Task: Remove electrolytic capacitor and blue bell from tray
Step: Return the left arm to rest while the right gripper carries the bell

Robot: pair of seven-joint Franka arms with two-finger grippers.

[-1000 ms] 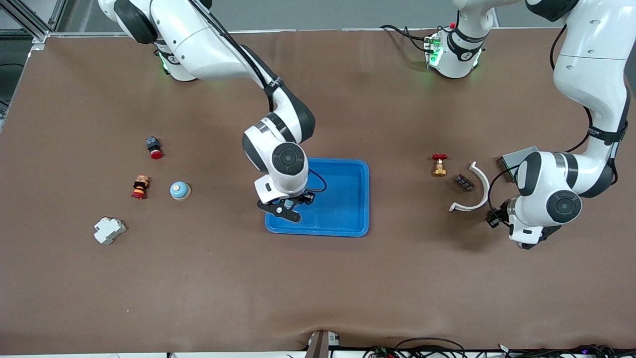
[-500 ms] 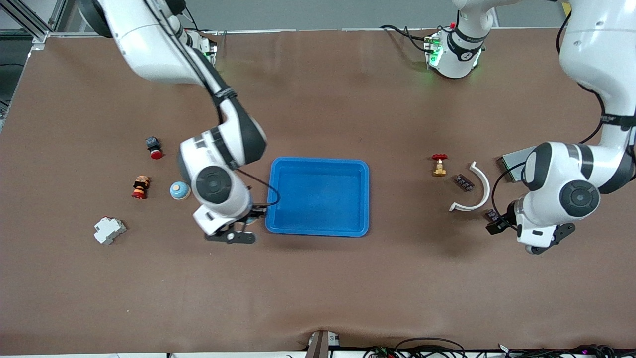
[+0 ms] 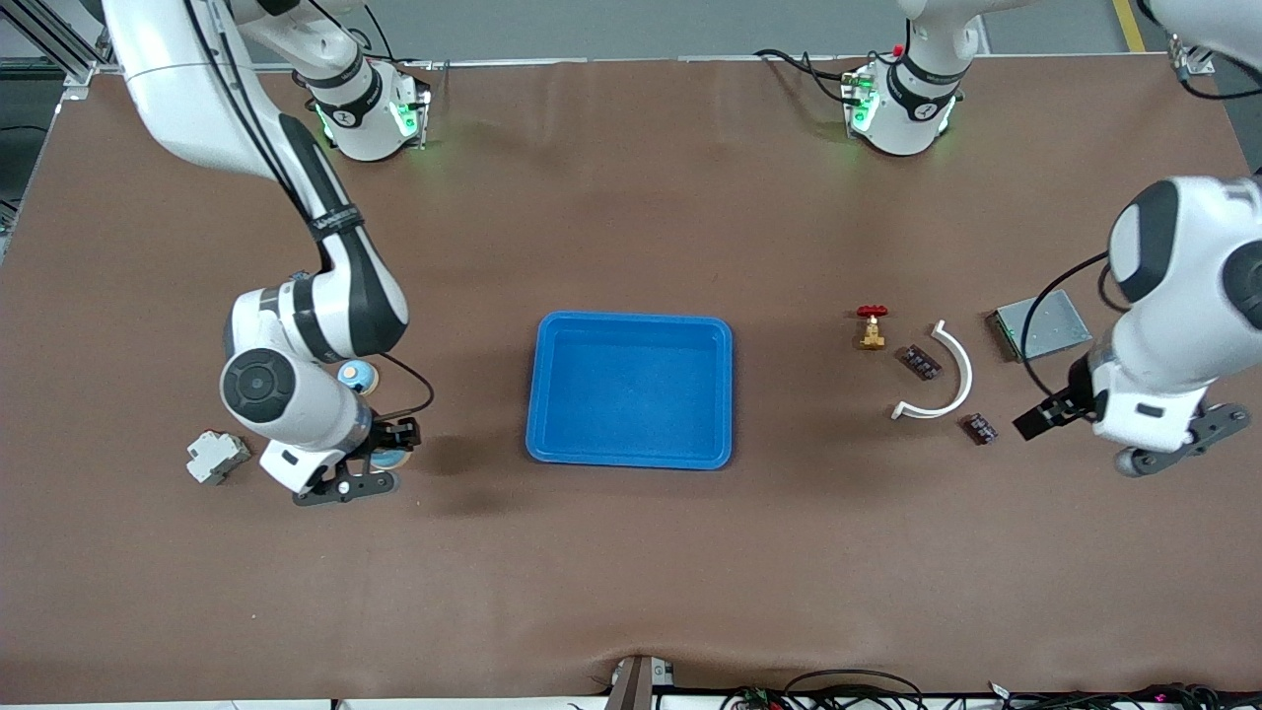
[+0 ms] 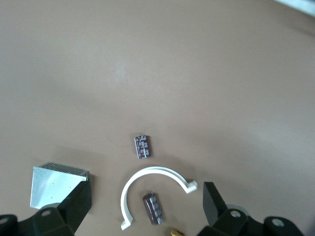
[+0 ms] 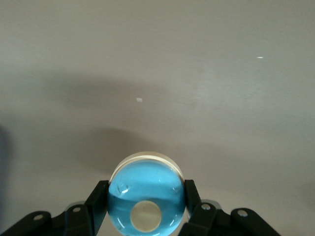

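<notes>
My right gripper (image 3: 380, 460) is shut on a blue dome bell (image 3: 392, 459) with a cream button, held over bare table between the blue tray (image 3: 552, 449) and a white part. In the right wrist view the bell (image 5: 146, 189) fills the gap between the fingers (image 5: 96, 201). A second blue bell (image 3: 357, 375) sits on the table, partly hidden by that arm. Two brown capacitors (image 3: 919, 362) (image 3: 979, 428) lie beside a white arc (image 3: 954, 375). My left gripper (image 3: 1178, 441) is open and empty over the table at the left arm's end. Its wrist view shows both capacitors (image 4: 142, 146) (image 4: 153, 208).
A white breaker-like part (image 3: 215, 457) lies at the right arm's end. A brass valve with a red handle (image 3: 872, 327) stands near the arc. A grey metal plate (image 3: 1043, 323) lies by the left arm, also in the left wrist view (image 4: 51, 187).
My right gripper has swept from over the tray's corner toward the right arm's end, carrying the blue bell. My left gripper has risen and drawn away, uncovering the capacitor nearer the front camera.
</notes>
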